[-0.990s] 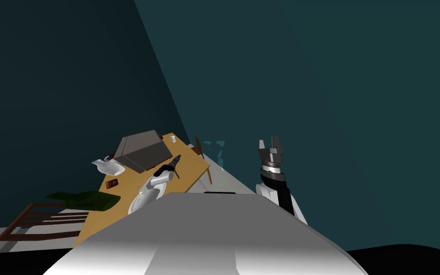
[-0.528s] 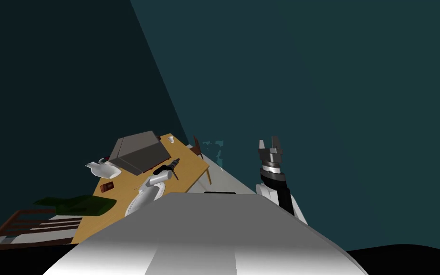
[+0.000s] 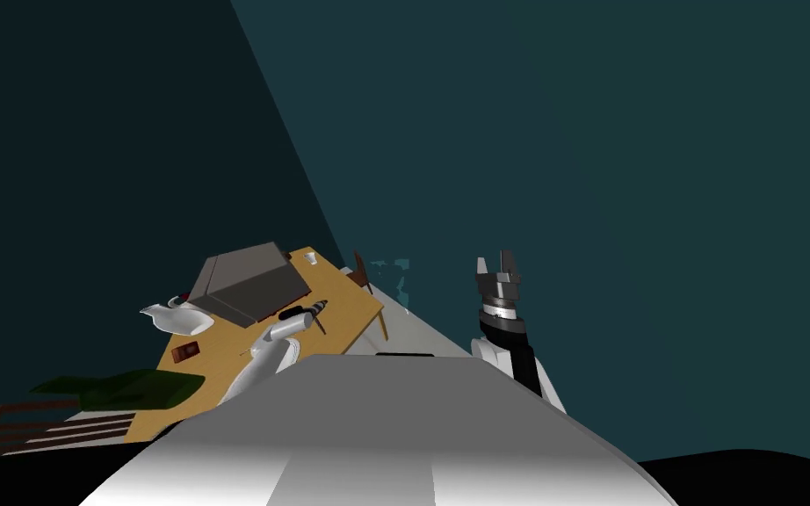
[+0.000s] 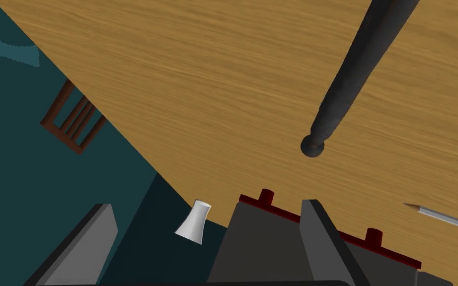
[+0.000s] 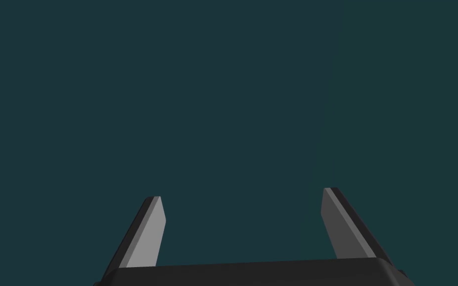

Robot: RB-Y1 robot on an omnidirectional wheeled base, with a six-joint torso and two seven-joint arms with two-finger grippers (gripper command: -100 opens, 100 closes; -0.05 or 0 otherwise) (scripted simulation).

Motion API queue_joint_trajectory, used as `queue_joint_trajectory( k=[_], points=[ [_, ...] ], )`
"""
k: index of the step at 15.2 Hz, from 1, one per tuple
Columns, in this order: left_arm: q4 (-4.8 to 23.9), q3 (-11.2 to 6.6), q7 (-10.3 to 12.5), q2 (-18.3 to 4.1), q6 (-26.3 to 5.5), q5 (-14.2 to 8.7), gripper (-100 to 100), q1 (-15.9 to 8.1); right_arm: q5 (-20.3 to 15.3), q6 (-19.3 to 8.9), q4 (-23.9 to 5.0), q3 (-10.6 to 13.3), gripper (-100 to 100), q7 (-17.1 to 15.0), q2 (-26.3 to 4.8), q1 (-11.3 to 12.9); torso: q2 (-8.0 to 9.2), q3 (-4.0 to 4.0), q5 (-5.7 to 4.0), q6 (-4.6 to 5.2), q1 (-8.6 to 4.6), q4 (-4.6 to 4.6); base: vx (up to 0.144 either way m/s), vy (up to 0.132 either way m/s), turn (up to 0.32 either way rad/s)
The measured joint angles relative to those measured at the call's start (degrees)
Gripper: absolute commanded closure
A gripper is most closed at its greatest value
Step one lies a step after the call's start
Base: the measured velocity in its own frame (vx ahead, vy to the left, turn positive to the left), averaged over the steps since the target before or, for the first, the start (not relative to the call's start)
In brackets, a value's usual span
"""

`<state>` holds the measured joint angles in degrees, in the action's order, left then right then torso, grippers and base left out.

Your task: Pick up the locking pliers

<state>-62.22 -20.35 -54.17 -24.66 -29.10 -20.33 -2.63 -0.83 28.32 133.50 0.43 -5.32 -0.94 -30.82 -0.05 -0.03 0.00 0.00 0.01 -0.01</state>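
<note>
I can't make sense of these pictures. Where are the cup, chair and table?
Cup (image 4: 194, 223): left wrist view, its side.
Chair (image 4: 73, 119): left wrist view, its back.
Table (image 4: 198, 89): left wrist view, bare top.

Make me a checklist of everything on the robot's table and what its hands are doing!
Surface: wooden table, light brown grain.
Job's things: locking pliers, probably: a dark tapered handle with a knob end, lying on the table beyond the left gripper, untouched.
Clutter: grey box, white jug, white cup, small dark red item, grey pointed rod, dark green heap.
Grippers: left gripper open above the table; right gripper open, raised off to the side.
Cables: nothing seen.
Surroundings: teal wall, brown chair past the table's edge.
</note>
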Motion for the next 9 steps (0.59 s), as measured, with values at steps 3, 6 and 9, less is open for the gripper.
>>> queue_joint_trajectory(
  k=[3,6,9],
  points=[
    [3.1,-0.85,-2.1,-0.6,-3.2,-0.3,-100,-1.2,0.0,0.0,0.0,0.0,0,0.0,0.0,0.0,0.0,0.0,0.0,0.01,-0.01,0.0,0.008,0.002,-0.046],
    [6.0,-1.5,-4.1,-1.6,-6.0,-1.1,-100,-2.4,0.0,0.0,0.0,0.0,0,0.0,0.0,0.0,0.0,0.0,-0.01,0.01,-0.01,0.0,0.008,0.001,-0.033],
    [10.4,-2.32,-6.8,-3.0,-8.8,-2.2,-100,-4.2,0.0,0.0,0.0,0.0,0,0.0,0.0,0.0,-0.02,-0.01,0.0,0.0,-0.01,0.0,0.011,0.001,-0.061]
  ],
)
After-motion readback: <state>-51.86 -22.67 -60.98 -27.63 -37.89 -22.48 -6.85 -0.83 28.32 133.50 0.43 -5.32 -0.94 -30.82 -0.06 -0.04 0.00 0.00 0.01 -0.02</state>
